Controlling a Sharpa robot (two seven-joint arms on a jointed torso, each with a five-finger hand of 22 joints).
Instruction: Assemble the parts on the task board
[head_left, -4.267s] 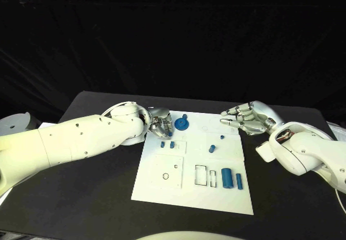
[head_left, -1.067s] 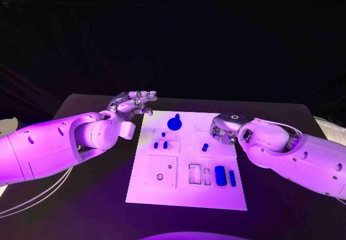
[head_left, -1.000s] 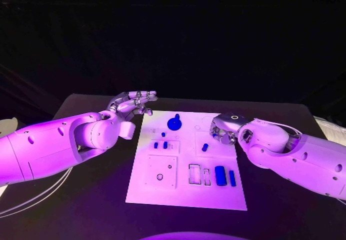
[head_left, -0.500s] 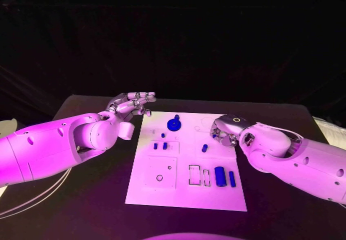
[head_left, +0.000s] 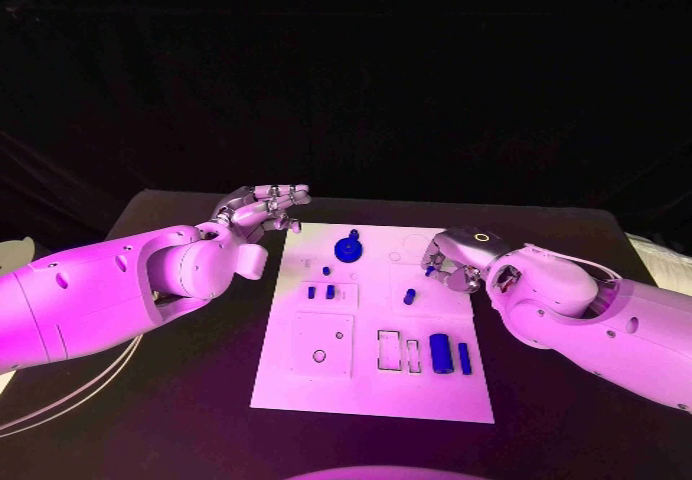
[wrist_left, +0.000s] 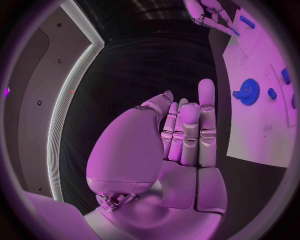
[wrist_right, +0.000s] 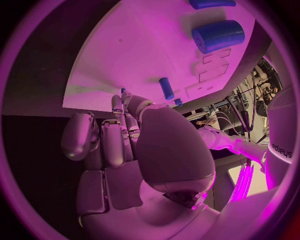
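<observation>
The white task board (head_left: 368, 380) lies mid-table. On it are a blue gear (head_left: 349, 245), two short pegs (head_left: 319, 291), a single peg (head_left: 410, 295), and a thick cylinder (head_left: 440, 351) beside a narrow bar (head_left: 464, 353). My right hand (head_left: 450, 265) is low over the board's right edge, thumb and a finger pinching a tiny blue peg (head_left: 433, 268), which also shows at the fingertips (wrist_right: 123, 91) in the right wrist view. My left hand (head_left: 267, 207) hovers off the board's far left corner, fingers straight and side by side (wrist_left: 187, 132), holding nothing.
The board has a square plate with holes (head_left: 323, 342) and two outlined slots (head_left: 387, 347) near the cylinder. Black table (head_left: 173, 400) surrounds the board. The left wrist view shows the gear (wrist_left: 249, 91) and my right hand (wrist_left: 209, 12) beyond it.
Since 4.3 s ago my left hand left the gear for the board's far corner, and my right hand came down onto the small peg. In the last second the right wrist drifted slightly right.
</observation>
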